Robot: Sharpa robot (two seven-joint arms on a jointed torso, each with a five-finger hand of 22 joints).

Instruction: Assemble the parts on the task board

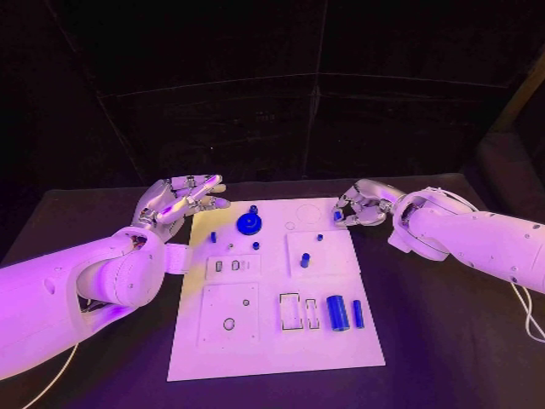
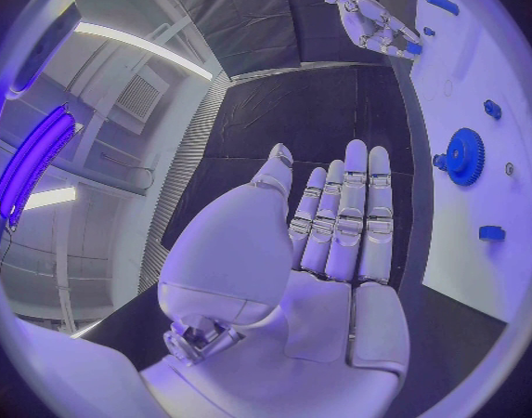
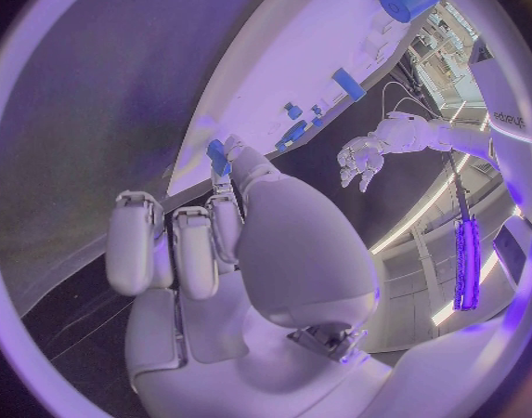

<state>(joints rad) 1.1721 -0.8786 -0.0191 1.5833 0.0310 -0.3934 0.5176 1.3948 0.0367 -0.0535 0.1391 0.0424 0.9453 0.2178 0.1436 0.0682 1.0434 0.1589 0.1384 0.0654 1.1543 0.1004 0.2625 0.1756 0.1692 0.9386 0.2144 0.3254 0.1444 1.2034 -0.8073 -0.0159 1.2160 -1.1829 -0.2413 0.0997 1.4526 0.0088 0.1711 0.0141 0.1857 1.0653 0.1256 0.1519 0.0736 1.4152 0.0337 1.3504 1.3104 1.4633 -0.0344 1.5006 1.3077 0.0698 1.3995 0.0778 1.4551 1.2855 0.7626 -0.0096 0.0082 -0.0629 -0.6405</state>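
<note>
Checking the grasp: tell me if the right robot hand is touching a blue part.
Touching. The right wrist view shows the right robot hand pinching a blue part at its fingertips.

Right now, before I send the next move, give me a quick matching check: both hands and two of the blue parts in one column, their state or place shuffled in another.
Things:
1. left hand
2. right hand
3. blue gear
4. thick blue cylinder

States or places:
A. lies at the near end of the task board, beside a thin blue pin
B. pinches a small blue part
C. fingers apart, holds nothing
D. sits at the board's far end, on the left hand's side

Pairs: 1-C, 2-B, 3-D, 4-A
</note>
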